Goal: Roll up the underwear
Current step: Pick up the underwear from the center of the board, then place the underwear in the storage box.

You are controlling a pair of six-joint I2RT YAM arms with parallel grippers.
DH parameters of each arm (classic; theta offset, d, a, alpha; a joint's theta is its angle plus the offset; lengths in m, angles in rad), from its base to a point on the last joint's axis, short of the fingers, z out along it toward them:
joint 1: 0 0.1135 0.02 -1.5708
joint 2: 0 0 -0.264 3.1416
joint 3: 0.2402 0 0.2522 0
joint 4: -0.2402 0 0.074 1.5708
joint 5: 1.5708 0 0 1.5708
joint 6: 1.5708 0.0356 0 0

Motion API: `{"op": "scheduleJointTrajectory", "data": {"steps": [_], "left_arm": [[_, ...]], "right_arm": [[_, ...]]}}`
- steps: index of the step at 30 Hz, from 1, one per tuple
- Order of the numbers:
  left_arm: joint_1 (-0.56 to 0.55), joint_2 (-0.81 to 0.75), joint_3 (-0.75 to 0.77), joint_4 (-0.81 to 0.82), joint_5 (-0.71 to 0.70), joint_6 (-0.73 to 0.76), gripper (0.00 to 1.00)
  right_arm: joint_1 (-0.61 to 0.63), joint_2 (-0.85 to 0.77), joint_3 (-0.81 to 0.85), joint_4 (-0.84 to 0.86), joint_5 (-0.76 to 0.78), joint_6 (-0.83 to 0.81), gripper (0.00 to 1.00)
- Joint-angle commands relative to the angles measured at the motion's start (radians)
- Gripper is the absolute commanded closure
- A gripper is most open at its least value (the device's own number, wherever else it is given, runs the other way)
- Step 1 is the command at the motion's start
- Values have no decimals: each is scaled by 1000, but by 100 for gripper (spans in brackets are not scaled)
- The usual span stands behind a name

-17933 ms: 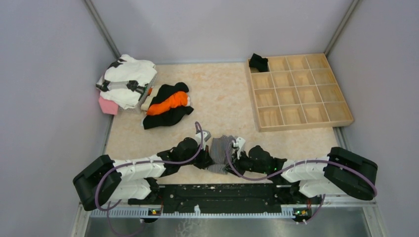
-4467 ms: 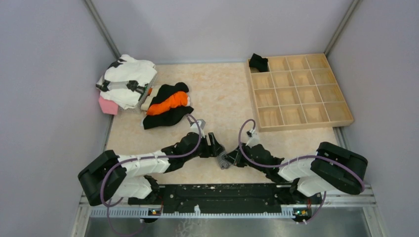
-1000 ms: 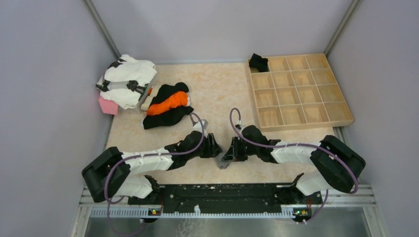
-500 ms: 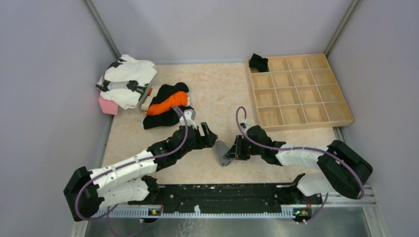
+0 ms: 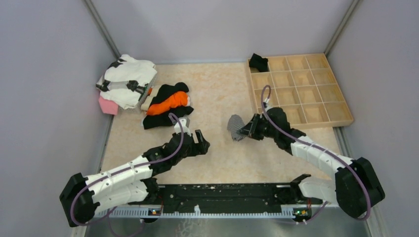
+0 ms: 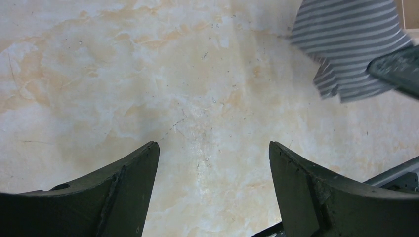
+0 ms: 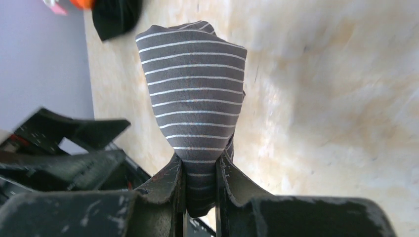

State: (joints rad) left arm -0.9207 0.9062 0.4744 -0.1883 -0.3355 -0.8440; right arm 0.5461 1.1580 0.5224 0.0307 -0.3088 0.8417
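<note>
As the rolled grey striped cloth underwear (image 7: 195, 94) seems bound for the compartmented wooden tray (image 5: 326, 123), right claw (image 7: 200, 168) pinches it beside the tray; left claw (image 6: 212, 150) gapes empty.

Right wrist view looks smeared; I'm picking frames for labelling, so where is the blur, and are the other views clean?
Right wrist: striped underwear sharp, table behind it streaked with blur. Left wrist: table sharp, underwear corner slightly soft. Top external: even light, crisp.
</note>
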Motion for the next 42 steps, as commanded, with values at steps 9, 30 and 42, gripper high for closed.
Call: {"op": "scheduleJointTrajectory", "data": {"steps": [9, 30, 42], "left_arm": [[0, -21, -9, 3, -4, 6, 12], [8, 172, 54, 105, 43, 117, 12], [52, 216, 38, 136, 64, 129, 12]], "right_arm": [[-295, 44, 334, -161, 39, -283, 100], [-512, 598, 869, 124, 259, -1198, 100], [-510, 755, 936, 120, 104, -1595, 100]]}}
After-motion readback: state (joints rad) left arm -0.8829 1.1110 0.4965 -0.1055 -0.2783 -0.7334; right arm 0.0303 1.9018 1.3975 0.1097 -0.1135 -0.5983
